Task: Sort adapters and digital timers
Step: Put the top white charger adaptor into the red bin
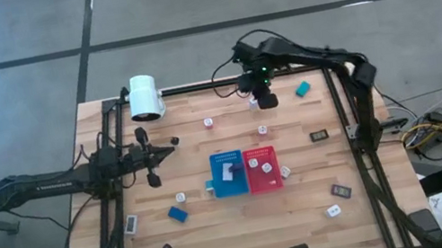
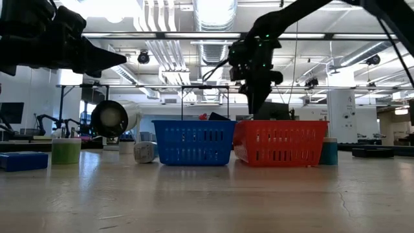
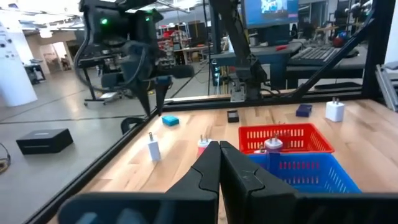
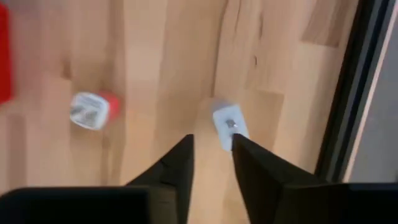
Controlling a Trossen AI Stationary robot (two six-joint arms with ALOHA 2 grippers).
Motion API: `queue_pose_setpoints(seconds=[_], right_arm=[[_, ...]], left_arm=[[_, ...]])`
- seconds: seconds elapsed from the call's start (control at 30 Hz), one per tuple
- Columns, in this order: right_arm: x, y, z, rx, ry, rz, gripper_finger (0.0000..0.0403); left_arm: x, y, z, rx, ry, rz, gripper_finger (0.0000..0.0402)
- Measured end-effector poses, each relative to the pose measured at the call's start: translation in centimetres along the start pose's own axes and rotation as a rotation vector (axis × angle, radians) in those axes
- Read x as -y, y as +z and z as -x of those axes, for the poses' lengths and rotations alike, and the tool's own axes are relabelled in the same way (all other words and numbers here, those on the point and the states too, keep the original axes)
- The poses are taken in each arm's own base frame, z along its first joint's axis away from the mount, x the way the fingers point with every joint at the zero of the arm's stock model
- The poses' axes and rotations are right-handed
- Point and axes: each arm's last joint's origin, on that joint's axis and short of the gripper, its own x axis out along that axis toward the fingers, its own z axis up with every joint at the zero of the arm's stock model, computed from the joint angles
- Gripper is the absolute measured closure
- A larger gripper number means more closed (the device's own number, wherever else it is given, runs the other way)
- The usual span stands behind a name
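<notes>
We see two trays side by side at the middle of the desk [image 1: 222,233], touching: the left tray [image 1: 229,174] holds two timers [image 1: 228,171], the right tray [image 1: 263,169] holds two adapters [image 1: 253,163]. A cylinder [image 1: 144,97] lies at the far left corner. The left gripper [image 1: 173,149] hangs over the left side of the desk, between the cylinder and the trays. The right gripper [image 1: 265,101] hangs over the far edge, behind the trays, above an adapter [image 4: 226,123] near the frame rail; a second adapter [image 4: 92,110] lies between that one and the trays. Other timers [image 1: 302,88] and adapters [image 1: 208,123] lie scattered around the trays, well apart.
</notes>
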Motion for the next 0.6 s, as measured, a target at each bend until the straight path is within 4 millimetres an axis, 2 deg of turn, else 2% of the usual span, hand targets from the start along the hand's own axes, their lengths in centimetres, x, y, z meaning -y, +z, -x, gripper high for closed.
queue_pose_setpoints(seconds=[0.3, 0.6], right_arm=[[0.9, 0.5, -3.0, -0.08, 0.048, 0.075, 0.0188], [1.8, 1.0, -4.7, -0.07, 0.001, 0.084, 0.0138]], left_arm=[[0.1, -0.3, 0.0, -0.007, -0.024, 0.021, 0.0394], [0.1, -0.3, 0.0, -0.007, -0.024, 0.011, 0.0394]])
